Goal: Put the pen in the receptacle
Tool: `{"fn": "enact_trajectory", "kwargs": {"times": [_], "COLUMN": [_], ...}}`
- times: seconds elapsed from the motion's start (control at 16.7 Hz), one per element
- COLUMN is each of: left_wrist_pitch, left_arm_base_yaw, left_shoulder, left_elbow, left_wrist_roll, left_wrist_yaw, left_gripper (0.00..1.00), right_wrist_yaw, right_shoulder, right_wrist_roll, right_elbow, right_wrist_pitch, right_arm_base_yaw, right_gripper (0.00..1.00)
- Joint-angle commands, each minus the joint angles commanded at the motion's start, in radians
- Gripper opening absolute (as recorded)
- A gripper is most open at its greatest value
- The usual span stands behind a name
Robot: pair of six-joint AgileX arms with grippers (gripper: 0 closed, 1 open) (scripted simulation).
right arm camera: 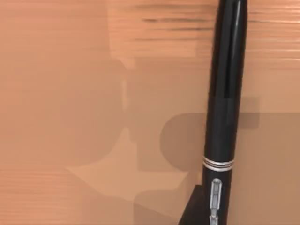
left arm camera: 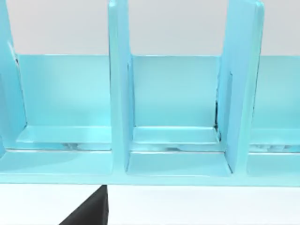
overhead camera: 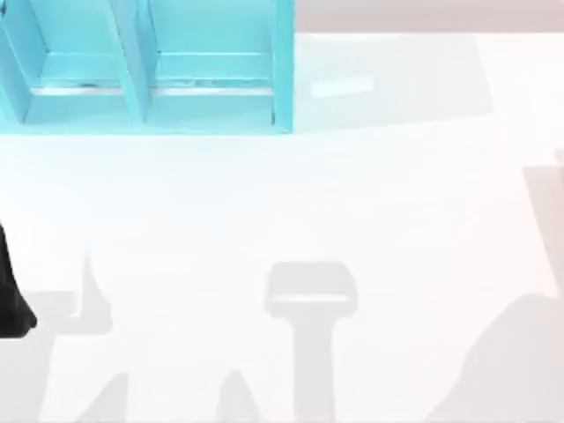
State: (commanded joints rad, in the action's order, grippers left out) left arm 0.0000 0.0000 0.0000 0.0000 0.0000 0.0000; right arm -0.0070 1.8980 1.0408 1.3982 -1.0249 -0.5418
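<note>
The right gripper's own fingers are hard to make out: in the right wrist view a dark wedge sits right against the pen at its lower part, just beside the silver bands, but whether that gripper is spread, narrowed or clamped on the pen I cannot tell. The pen is slim, glossy black and round-barrelled, with 2 thin silver rings around its middle and a silver clip below them. It lies above a warm, wood-grained surface with faint horizontal streaks and soft-edged shadows across it.

At the left edge of the top view a black part of the left arm juts in over the pale table, and a black corner shows in the left wrist view; its opening cannot be judged either. That camera faces the receptacle, a smooth turquoise rack with upright dividers forming open-fronted compartments with flat floors. In the top view the receptacle stands at the far left of the table, 2 compartments visible
</note>
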Motion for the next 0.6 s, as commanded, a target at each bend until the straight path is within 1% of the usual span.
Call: {"fn": "enact_trajectory", "kwargs": {"times": [0.24, 0.3, 0.6], "left_wrist_pitch": [0.000, 0.000, 0.000], "left_arm_base_yaw": [0.000, 0.000, 0.000], "left_shoulder": [0.000, 0.000, 0.000], "left_elbow": [0.000, 0.000, 0.000], "left_wrist_roll": [0.000, 0.000, 0.000], "left_wrist_yaw": [0.000, 0.000, 0.000], "left_gripper": [1.00, 1.00, 1.00], "right_wrist_yaw": [0.000, 0.000, 0.000], "right_shoulder": [0.000, 0.000, 0.000], "right_wrist_roll": [0.000, 0.000, 0.000], "right_elbow": [0.000, 0.000, 0.000], "right_wrist_pitch": [0.000, 0.000, 0.000], "right_arm_base_yaw": [0.000, 0.000, 0.000], "right_gripper": [0.98, 1.00, 1.00]}}
